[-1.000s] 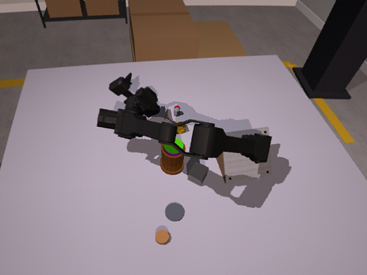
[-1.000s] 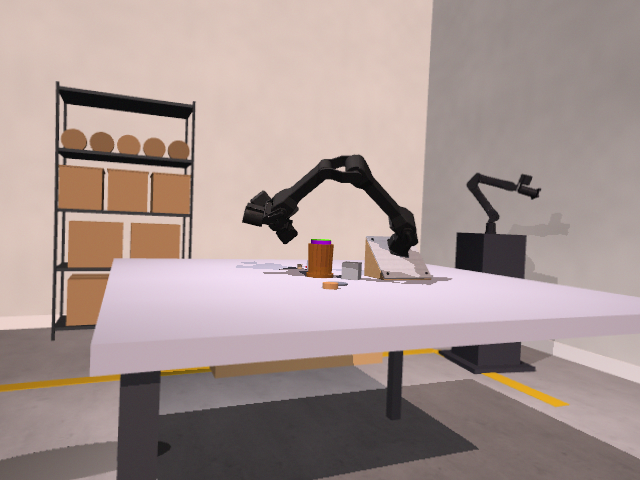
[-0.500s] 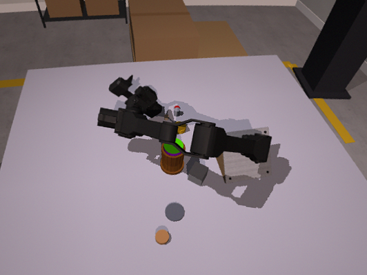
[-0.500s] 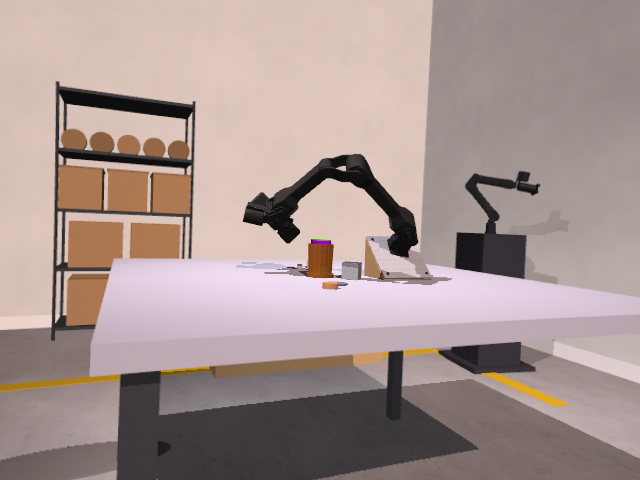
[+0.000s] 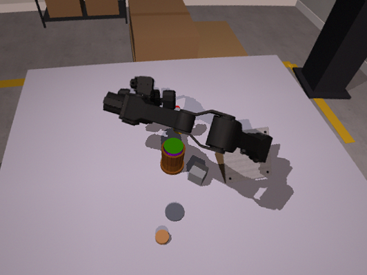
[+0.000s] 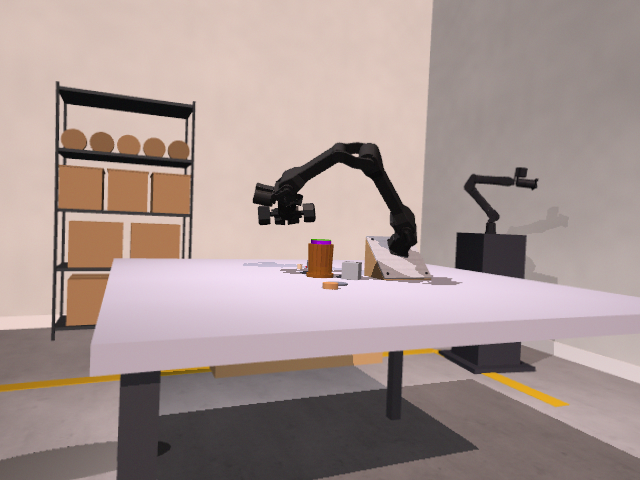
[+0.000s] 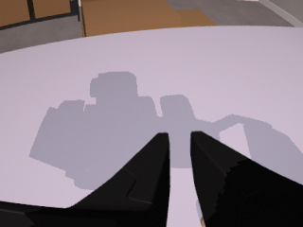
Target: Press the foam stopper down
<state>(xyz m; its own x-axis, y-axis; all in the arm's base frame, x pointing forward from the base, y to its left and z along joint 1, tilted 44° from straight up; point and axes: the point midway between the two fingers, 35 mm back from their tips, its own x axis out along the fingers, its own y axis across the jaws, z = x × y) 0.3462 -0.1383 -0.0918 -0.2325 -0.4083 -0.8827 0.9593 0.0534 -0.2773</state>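
From where I stand, the black gripper fingers (image 5: 156, 97) (image 6: 286, 214) are drawn nearly together, with nothing visible between them, hanging above the worktop (image 5: 89, 185) (image 6: 310, 304) (image 7: 142, 52). The brown, ribbed cylindrical jar (image 5: 172, 161) (image 6: 320, 261) stands upright, lower than the fingers and off to their arm-base side, towards the edge with the small orange disc (image 5: 161, 236) (image 6: 330, 285). Its green-topped foam stopper (image 5: 174, 146) (image 6: 321, 241), purple around the side, pokes above the rim. The fingers look aimed towards the far edge, not at it, so I'd say they must come across over its centre and point down along the jar's upright axis before pressing; an off-centre push could tip the jar.
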